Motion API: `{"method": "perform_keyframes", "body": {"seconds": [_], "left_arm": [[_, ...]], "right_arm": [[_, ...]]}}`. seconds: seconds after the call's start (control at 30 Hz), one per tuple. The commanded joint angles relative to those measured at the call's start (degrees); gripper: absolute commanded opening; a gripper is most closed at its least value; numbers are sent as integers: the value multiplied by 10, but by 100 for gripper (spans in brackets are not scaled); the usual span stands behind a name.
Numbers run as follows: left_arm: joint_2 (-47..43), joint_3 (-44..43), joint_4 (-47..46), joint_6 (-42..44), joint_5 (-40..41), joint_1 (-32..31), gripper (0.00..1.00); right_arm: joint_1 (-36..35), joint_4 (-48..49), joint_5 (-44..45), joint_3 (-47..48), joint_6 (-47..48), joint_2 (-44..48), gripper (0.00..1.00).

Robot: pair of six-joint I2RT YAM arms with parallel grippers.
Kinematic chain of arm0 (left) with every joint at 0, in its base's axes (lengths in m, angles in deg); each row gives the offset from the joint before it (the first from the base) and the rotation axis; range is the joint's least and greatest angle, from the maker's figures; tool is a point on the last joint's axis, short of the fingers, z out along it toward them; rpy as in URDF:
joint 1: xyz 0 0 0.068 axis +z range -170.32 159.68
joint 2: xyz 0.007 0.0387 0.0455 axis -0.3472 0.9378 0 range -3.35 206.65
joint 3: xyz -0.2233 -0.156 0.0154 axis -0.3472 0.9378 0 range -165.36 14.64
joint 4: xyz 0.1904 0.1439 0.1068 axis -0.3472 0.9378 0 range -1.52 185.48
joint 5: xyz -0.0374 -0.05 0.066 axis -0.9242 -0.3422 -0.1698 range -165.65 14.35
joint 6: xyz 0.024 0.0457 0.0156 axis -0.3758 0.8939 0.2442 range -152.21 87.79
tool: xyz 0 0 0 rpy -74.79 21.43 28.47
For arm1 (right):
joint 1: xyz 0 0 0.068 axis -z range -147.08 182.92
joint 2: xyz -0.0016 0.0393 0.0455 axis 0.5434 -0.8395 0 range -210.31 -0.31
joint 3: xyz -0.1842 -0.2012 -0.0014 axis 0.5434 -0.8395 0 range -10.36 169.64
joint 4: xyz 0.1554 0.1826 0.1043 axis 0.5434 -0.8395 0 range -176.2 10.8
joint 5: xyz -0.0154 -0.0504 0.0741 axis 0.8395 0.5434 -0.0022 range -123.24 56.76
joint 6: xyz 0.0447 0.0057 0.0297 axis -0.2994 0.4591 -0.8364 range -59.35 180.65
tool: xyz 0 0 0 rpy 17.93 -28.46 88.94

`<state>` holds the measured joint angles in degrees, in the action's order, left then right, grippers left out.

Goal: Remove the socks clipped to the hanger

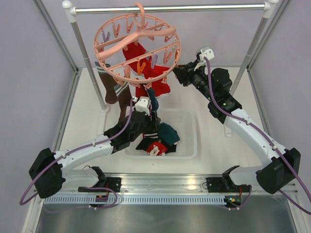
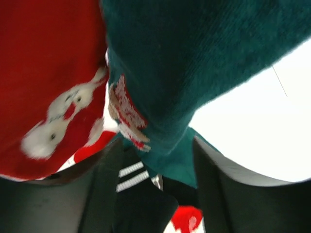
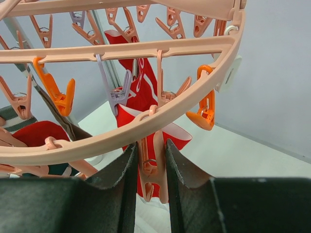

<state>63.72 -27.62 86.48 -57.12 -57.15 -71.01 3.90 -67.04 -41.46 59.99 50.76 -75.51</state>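
The salmon-pink hanger [image 1: 137,46] hangs from the grey rail. Red socks [image 1: 146,73] and a brown sock [image 1: 111,90] hang clipped to it. A dark teal sock [image 1: 153,99] hangs at the front. My left gripper [image 1: 148,110] is open just below it. In the left wrist view the teal sock [image 2: 184,73] drops between the spread fingers [image 2: 104,189], beside a red sock with white marks [image 2: 48,87]. My right gripper [image 3: 151,160] is shut on a pink clip [image 3: 154,170] under the hanger's ring [image 3: 121,131], in front of a red sock [image 3: 146,97].
A clear plastic bin [image 1: 187,141] stands below the hanger and holds a teal sock [image 1: 167,132], a red sock [image 1: 156,148] and a black striped sock [image 2: 141,199]. The rail's grey posts [image 1: 87,63] stand left and right. Orange clips [image 3: 204,109] dangle close to my right fingers.
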Motion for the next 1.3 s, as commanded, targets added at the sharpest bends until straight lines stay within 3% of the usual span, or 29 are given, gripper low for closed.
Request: {"method": "perform_keyframes", "body": {"seconds": [0.0,0.37,0.53,0.77,0.93,1.27], "left_arm": [[16,-3,-64,-12,43,-7,61],[60,-23,-74,-9,73,-36,4],[69,-41,-72,-3,87,-58,2],[119,-97,-42,-9,86,-77,2],[146,-121,-28,-14,78,-78,2],[177,-154,-7,-18,77,-79,2]], "right_arm": [[4,1,-6,12,-14,-7,28],[5,-6,-9,8,-12,3,29],[4,-14,-16,6,-11,8,31],[4,-18,-33,-28,-24,53,54],[4,-12,-36,-71,-34,90,64],[3,14,-45,-169,-37,198,64]]}}
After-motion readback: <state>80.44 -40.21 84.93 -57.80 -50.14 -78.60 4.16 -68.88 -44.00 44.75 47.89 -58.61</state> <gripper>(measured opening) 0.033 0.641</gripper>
